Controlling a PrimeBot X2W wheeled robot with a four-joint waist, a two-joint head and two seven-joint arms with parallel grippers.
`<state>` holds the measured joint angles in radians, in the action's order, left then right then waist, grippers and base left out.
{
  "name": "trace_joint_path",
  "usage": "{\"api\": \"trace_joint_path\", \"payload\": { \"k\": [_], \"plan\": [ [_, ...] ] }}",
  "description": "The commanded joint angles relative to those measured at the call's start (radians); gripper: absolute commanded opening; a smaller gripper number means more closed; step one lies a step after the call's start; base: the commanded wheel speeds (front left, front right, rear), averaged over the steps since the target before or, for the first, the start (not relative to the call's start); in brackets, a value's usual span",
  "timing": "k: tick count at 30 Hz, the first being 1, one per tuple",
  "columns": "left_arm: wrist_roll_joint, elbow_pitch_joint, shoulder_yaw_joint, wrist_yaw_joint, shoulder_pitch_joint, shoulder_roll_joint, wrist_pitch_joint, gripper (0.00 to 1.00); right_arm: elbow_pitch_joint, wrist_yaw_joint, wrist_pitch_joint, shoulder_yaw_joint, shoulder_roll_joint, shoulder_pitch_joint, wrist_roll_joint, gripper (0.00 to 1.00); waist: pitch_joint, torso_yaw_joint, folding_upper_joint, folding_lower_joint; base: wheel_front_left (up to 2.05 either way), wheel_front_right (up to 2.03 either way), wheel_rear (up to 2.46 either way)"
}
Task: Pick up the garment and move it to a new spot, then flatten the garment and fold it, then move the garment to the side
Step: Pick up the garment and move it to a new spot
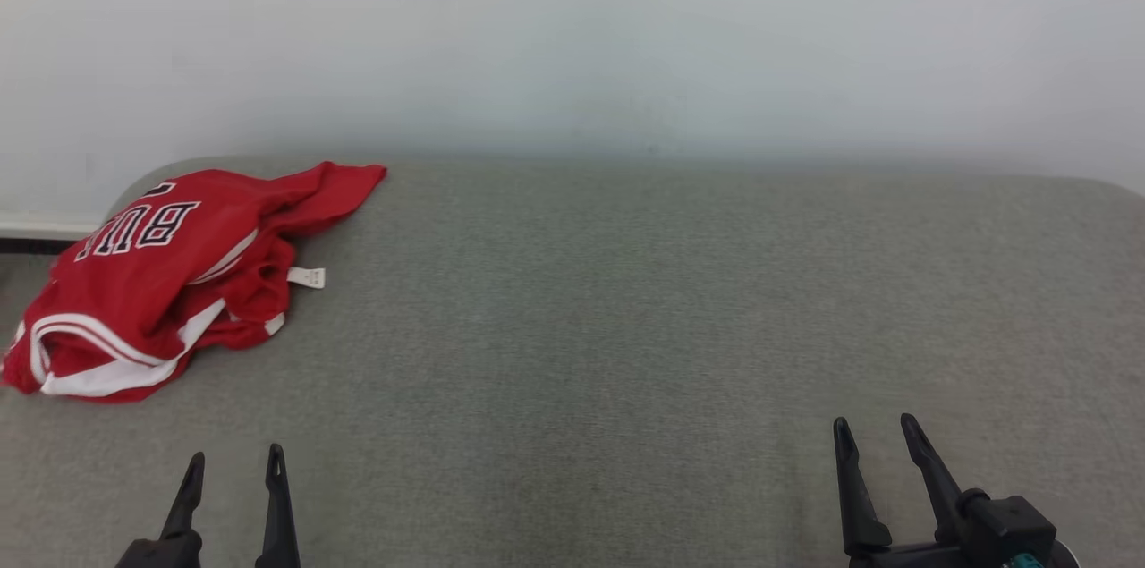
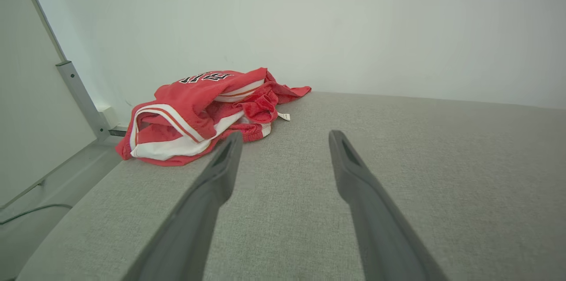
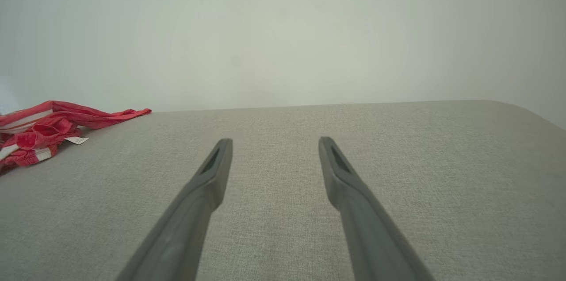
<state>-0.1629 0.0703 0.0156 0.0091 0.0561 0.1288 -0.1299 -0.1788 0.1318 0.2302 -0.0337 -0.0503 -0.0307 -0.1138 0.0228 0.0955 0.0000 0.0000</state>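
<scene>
The garment (image 1: 170,273) is a red jersey with white trim and dark lettering, lying crumpled at the far left of the grey padded surface (image 1: 626,300), one edge hanging over the left side. A small white label (image 1: 306,277) sticks out on its right. In the left wrist view the garment (image 2: 199,113) sits ahead and to the left of the fingers. My left gripper (image 1: 234,459) is open at the near left, short of the garment, nothing between its fingers. My right gripper (image 1: 875,425) is open at the near right, far from it. The right wrist view catches the garment's (image 3: 40,130) edge at far left.
A pale wall (image 1: 572,31) runs along the back edge of the padded surface. Left of the surface are a floor strip and a grey metal post (image 2: 82,95) with a cable (image 2: 31,212) on the floor. The surface's right far corner is rounded (image 3: 522,110).
</scene>
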Motion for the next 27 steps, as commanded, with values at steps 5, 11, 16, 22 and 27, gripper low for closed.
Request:
{"api": "trace_joint_path", "payload": {
  "k": [5,11,16,22,27],
  "plan": [
    [-0.005,-0.005,0.001,0.001,0.005,0.014,0.006,1.0,-0.007,-0.002,0.008,-0.003,0.0,-0.011,-0.01,1.0,-0.004,0.1,0.0,0.0,0.0,0.0,0.0],
    [-0.006,-0.012,0.002,0.01,0.014,0.018,0.014,1.0,-0.02,-0.002,0.011,-0.001,0.0,-0.011,-0.017,1.0,-0.005,0.19,0.0,0.0,0.0,0.0,0.0],
    [-0.011,-0.019,0.0,0.014,0.022,0.023,0.02,1.0,-0.029,-0.002,0.016,0.0,0.0,-0.011,-0.018,1.0,0.002,0.261,0.0,0.0,0.0,0.0,0.0],
    [-0.019,-0.013,0.003,0.017,0.022,0.029,0.016,1.0,-0.033,-0.002,0.018,0.007,0.0,-0.01,-0.022,1.0,0.003,0.33,0.0,0.0,0.0,0.0,0.0],
    [-0.024,-0.009,0.004,0.02,0.02,0.034,0.009,1.0,-0.032,-0.002,0.018,0.009,0.0,-0.009,-0.019,1.0,0.001,0.38,0.0,0.0,0.0,0.0,0.0]
  ]
}}
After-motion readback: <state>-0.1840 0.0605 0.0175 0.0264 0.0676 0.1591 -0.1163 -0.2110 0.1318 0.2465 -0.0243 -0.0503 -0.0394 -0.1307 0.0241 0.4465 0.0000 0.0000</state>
